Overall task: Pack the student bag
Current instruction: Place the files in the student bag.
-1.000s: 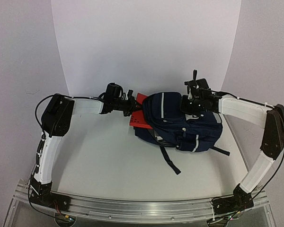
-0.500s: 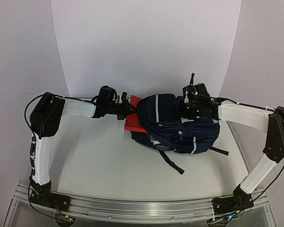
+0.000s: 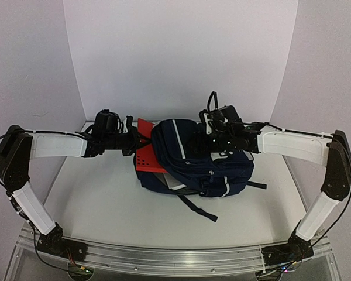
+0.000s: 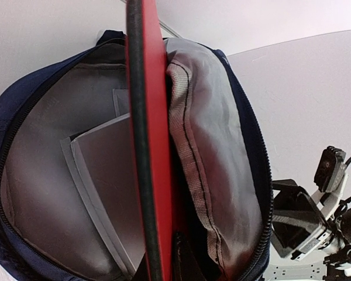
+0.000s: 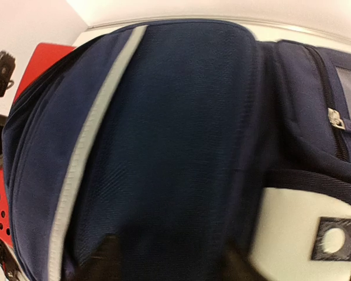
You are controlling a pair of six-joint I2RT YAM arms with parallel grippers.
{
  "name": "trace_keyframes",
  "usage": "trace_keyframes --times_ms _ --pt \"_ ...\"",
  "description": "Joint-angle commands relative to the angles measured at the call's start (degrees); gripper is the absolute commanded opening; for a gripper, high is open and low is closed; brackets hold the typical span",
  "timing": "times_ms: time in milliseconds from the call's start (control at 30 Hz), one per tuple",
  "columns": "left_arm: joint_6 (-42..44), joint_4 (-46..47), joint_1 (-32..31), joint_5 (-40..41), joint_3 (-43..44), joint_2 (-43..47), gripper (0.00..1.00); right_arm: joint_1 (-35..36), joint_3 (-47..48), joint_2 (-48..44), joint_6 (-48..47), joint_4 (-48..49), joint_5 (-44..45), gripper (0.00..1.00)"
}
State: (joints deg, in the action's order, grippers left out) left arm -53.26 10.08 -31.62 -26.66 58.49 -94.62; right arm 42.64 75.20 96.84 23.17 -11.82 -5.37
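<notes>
The student bag (image 3: 199,161), navy with pale stripes, lies on its side in the middle of the table with its mouth facing left. My left gripper (image 3: 134,140) is shut on a red book (image 3: 145,153) whose far end is inside the mouth. In the left wrist view the red book (image 4: 158,146) stands edge-on between the grey lining (image 4: 210,134) and a grey book (image 4: 105,175) lying inside. My right gripper (image 3: 202,143) sits on top of the bag. Its jaws stand apart over the navy fabric (image 5: 175,134), open, in a blurred picture (image 5: 169,263).
A dark shoulder strap (image 3: 196,206) trails from the bag toward the front of the white table. A curved white backdrop rises just behind the bag. An aluminium rail (image 3: 175,257) with both arm bases runs along the near edge.
Both arms, the bag and the red book have shifted left. My right gripper has gone from shut on the bag's top to open. The left grip on the book is unchanged.
</notes>
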Motion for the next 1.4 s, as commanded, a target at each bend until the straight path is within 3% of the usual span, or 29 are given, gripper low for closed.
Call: trace_keyframes --times_ms 0,67,100,267,400,600,1233,1300,1367 --pt "3.1 -2.0 -6.2 -6.5 0.0 -0.4 0.00 6.9 6.7 -3.7 -6.7 12.1 3.0 0.84" --pt "3.1 -2.9 -6.2 -5.7 0.8 -0.6 0.00 9.4 7.5 -4.6 -9.0 9.7 8.2 0.96" --pt "3.1 -3.2 -6.2 -5.5 1.0 -0.5 0.00 10.8 8.2 -4.7 -10.1 8.8 10.1 0.98" --pt "2.0 -2.5 -6.3 -5.9 1.1 -1.4 0.00 19.8 14.3 -0.2 -15.1 3.2 26.0 0.98" --pt "0.2 -1.9 -6.2 -5.6 0.6 -2.5 0.00 22.6 19.3 5.0 -12.9 0.3 39.4 0.98" --pt "-0.7 -0.6 -6.2 -5.7 -0.1 -3.0 0.00 22.7 21.8 6.2 -13.1 0.0 33.9 0.98" --pt "0.2 -1.2 -6.2 -4.8 0.4 -4.1 0.04 19.4 21.4 15.6 -5.1 -15.9 42.7 0.98" --pt "0.5 -1.5 -6.2 -4.9 0.7 -4.8 0.04 18.7 21.9 16.5 -4.9 -17.1 43.4 0.95" --pt "0.8 -1.6 -6.2 -4.8 0.9 -5.4 0.04 17.9 22.0 16.5 -4.5 -17.5 43.0 0.84"
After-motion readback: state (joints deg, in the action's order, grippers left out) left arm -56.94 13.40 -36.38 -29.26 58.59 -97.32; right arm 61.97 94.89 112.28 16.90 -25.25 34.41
